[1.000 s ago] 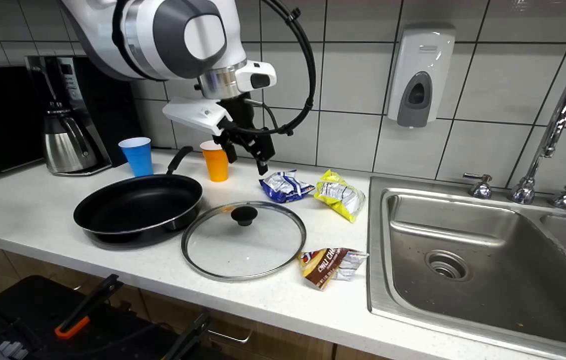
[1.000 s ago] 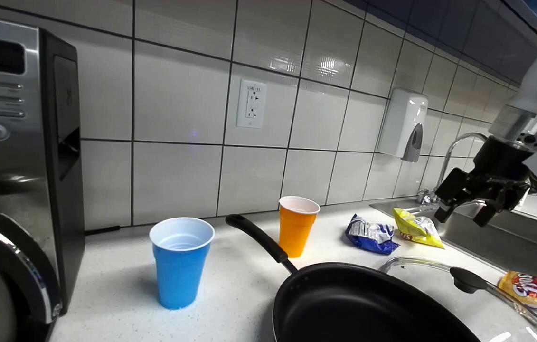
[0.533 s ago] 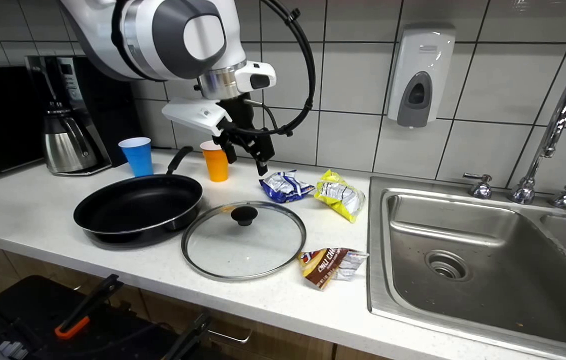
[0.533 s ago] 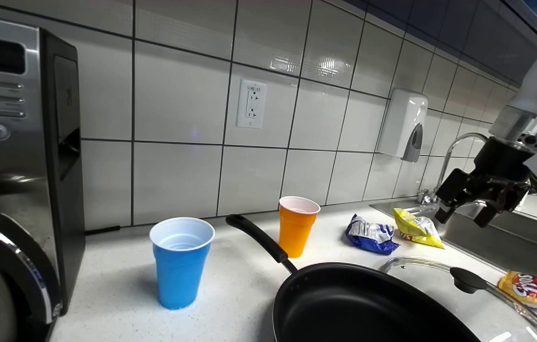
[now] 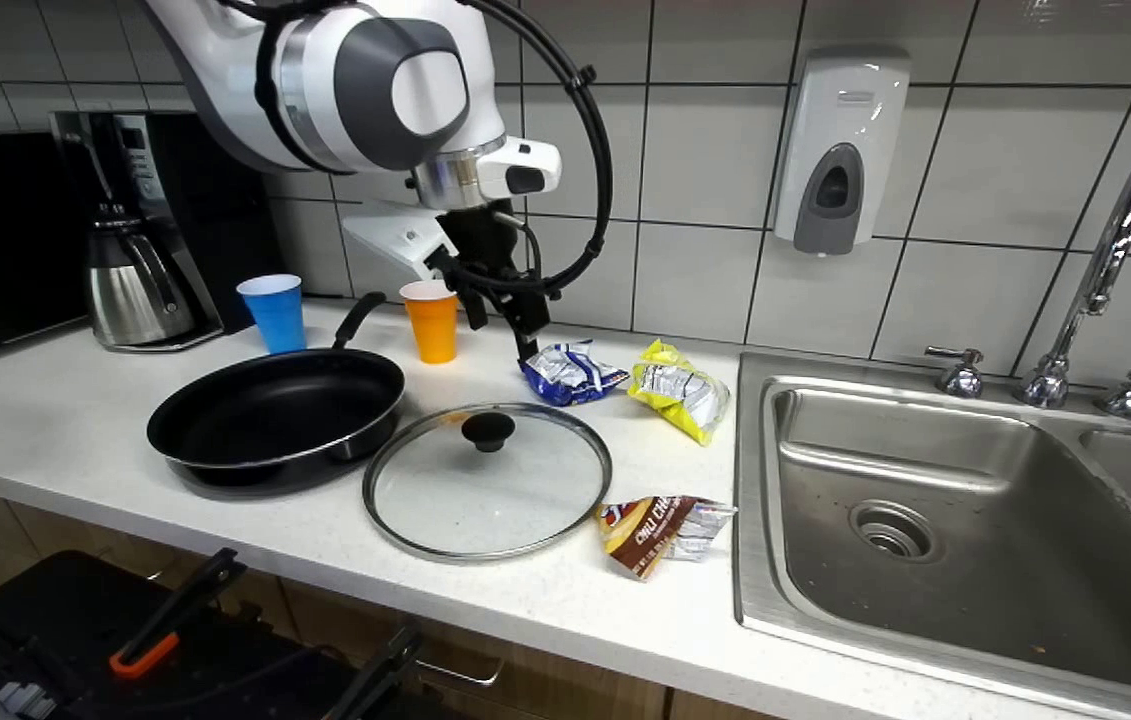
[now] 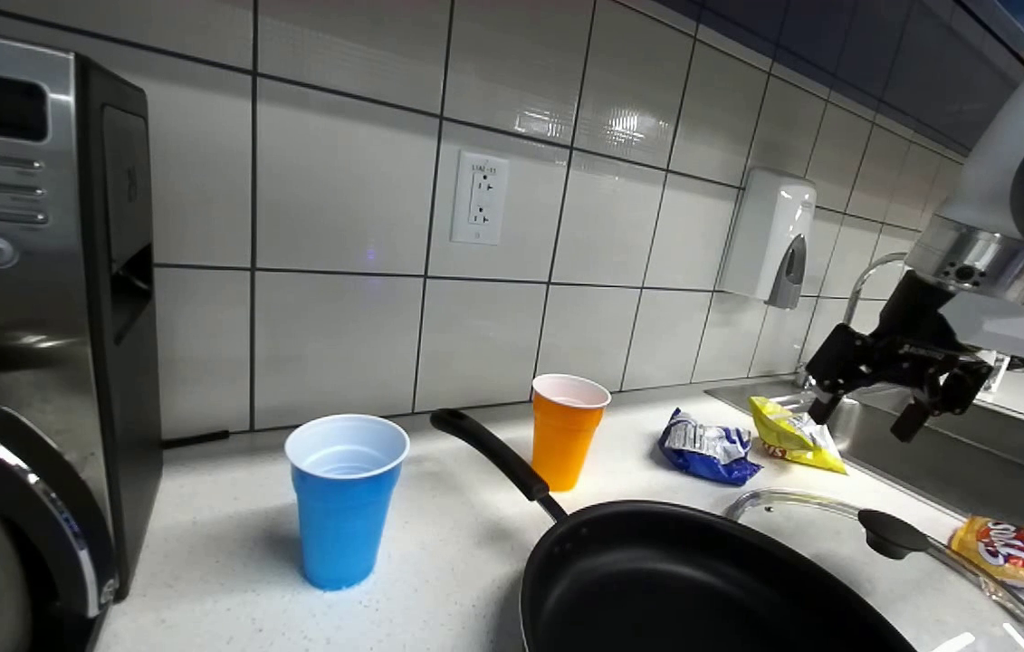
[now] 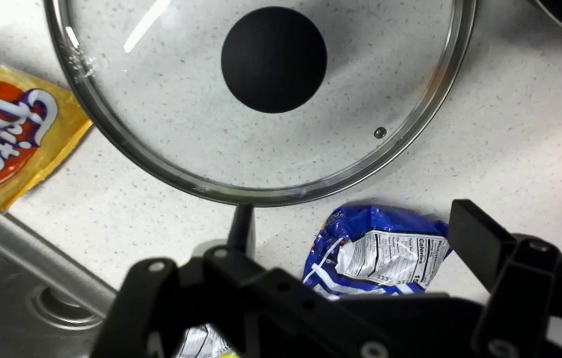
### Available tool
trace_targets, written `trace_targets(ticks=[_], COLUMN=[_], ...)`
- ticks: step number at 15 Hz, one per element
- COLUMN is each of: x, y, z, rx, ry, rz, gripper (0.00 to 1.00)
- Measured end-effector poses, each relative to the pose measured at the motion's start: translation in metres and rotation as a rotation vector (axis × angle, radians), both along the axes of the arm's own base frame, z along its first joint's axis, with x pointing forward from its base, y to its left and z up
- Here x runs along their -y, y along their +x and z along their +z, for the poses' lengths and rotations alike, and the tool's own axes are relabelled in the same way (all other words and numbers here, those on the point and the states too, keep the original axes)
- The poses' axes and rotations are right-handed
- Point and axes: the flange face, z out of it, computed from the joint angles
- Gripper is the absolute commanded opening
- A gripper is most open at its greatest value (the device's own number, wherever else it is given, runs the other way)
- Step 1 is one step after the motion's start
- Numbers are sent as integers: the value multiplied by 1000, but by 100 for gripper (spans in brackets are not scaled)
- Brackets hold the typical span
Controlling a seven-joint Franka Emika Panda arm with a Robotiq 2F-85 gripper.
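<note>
White countertop (image 5: 55, 425) | gripper (image 6: 862, 420) spread wide | hovering near blue snack bag (image 7: 377, 253)

In an exterior view, we see the pan (image 5: 280, 400) near the front edge of the surface (image 5: 55, 400), its handle (image 5: 360, 318) toward the back edge, between one cup (image 5: 274, 318) on the left and another cup (image 5: 432, 325) on the right. Just right of the pan lies the lid (image 5: 487, 485). Between lid and sink (image 5: 760, 520) we have a first bag (image 5: 660, 530); behind the lid, a second bag (image 5: 572, 375); right of that, a third bag (image 5: 682, 390).
</note>
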Motion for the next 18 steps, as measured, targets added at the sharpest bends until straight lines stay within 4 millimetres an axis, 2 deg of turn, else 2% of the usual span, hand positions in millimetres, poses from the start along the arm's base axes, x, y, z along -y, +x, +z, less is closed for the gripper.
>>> trace_targets(ticks=[8,12,18], x=[2,1,30], y=[61,91,124], z=[-22,-37,-58], rx=[17,26,38], ry=[68,84,127], rz=[-335,-447,-583], gripper=[100,100,100])
